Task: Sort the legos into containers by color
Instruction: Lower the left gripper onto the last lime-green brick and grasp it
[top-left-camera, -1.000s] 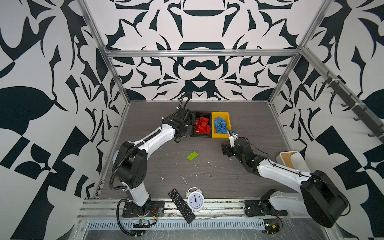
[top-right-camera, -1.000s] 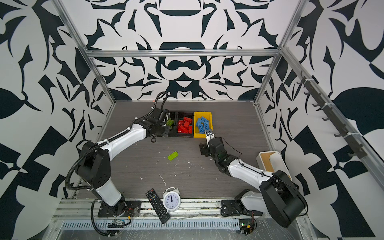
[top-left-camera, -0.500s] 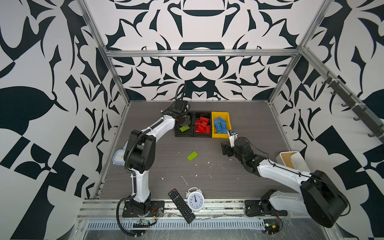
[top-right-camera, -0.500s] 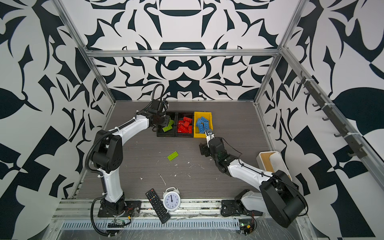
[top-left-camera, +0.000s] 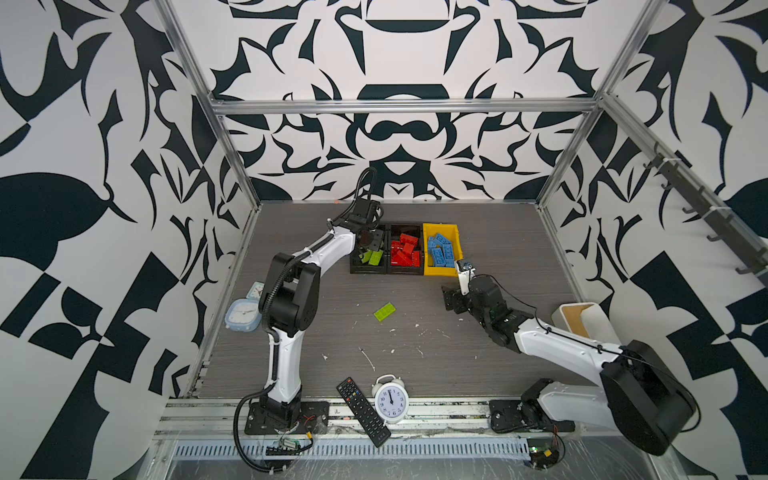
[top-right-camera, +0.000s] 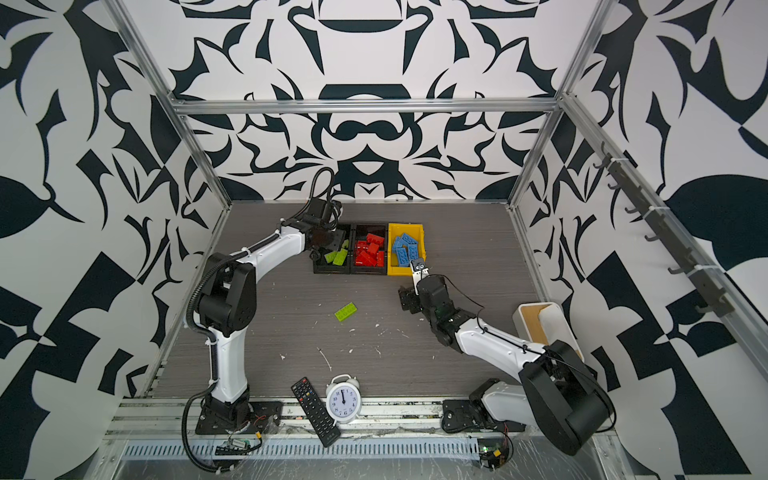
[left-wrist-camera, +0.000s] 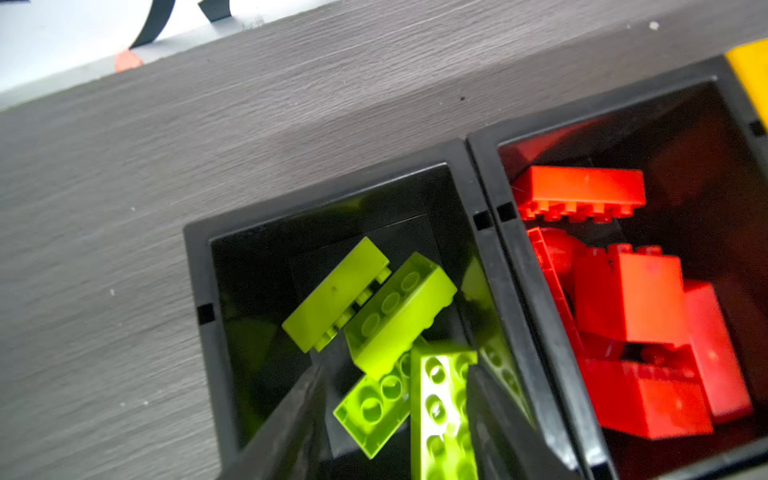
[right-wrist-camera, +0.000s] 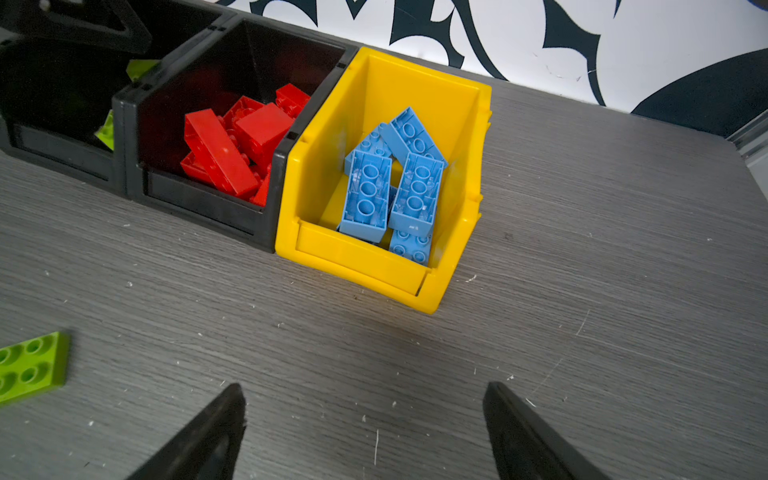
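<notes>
My left gripper (left-wrist-camera: 392, 372) hangs open inside the left black bin (left-wrist-camera: 199, 266), also seen in a top view as the left gripper (top-left-camera: 367, 241). A lime green lego (left-wrist-camera: 440, 407) stands on end between the jaws, against one finger only, with a gap to the other. Other green legos (left-wrist-camera: 399, 311) lie below. Red legos (top-left-camera: 405, 253) fill the middle black bin (top-left-camera: 405, 271), and blue legos (right-wrist-camera: 390, 187) the yellow bin (right-wrist-camera: 361, 266). One loose green lego (top-left-camera: 385, 311) lies on the table. My right gripper (right-wrist-camera: 363, 390) is open and empty above the table, in front of the yellow bin.
A remote (top-left-camera: 363, 411) and a white alarm clock (top-left-camera: 391, 400) sit at the front edge. Two pale blue clocks (top-left-camera: 243, 313) stand by the left wall. At the right stands a white tub (top-left-camera: 582, 320). Small white scraps dot the tabletop.
The left gripper's jaws have parted over the left black bin and let go of the green lego. Its arm has swung upright. The right arm has not moved.
</notes>
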